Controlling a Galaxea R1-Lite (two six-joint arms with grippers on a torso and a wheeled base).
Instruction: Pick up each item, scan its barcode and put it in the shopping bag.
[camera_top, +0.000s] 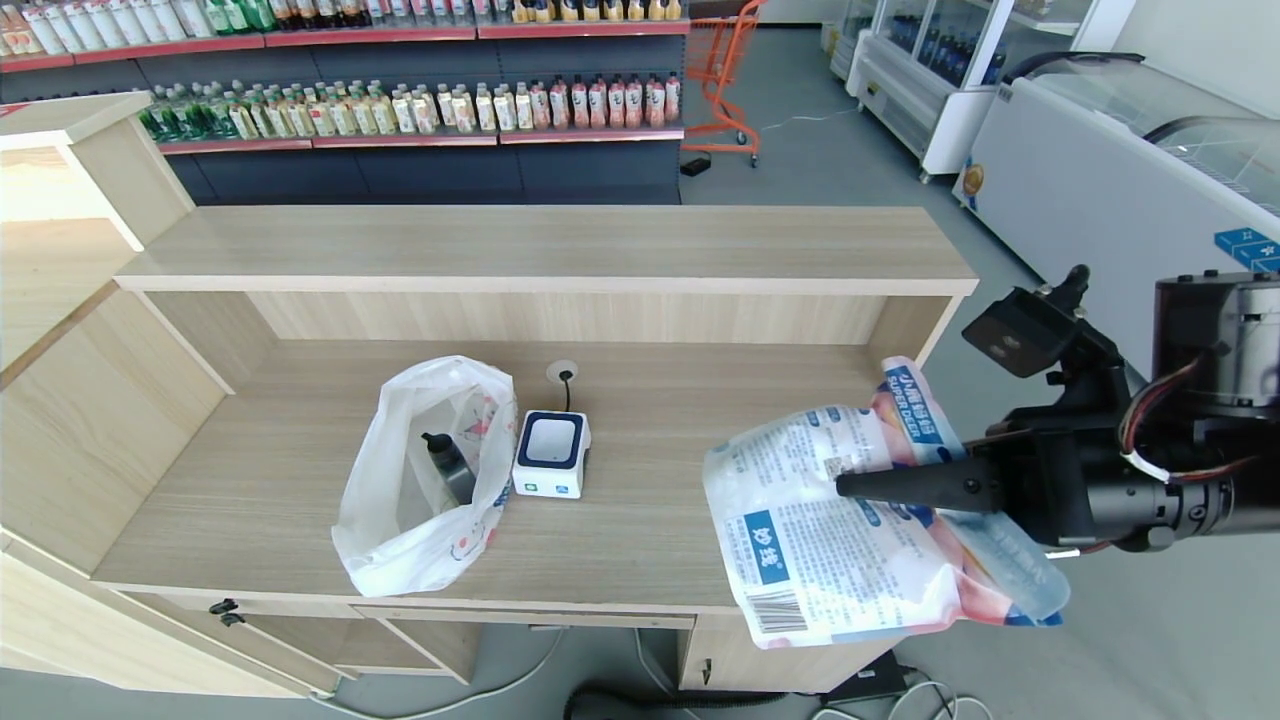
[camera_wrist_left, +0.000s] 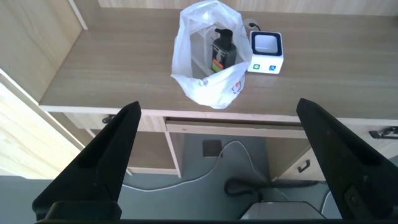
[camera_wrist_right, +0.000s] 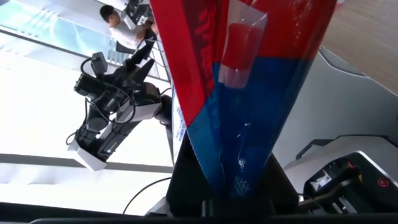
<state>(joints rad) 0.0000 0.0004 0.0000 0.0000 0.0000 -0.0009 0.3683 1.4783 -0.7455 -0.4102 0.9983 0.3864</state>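
scanner (camera_top: 551, 452) beside shopping bag (camera_top: 400, 540), bottle (camera_top: 448, 465) inside, pouch (camera_top: 830, 560) aloft

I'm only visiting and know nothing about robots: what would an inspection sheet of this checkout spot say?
Surface: light wooden counter under a raised ledge.
Job's things: white shopping bag stands open on the counter, dark pump bottle inside; scanner beside it; large printed pouch held in the air near the counter's right end.
Clutter: nothing seen.
Grippers: right gripper shut on the pouch; left gripper open, empty, back from the counter's front edge.
Cables: scanner cable enters a hole in the counter; loose cables on the floor below.
Surroundings: shelves of bottles, chest freezers, orange cart.
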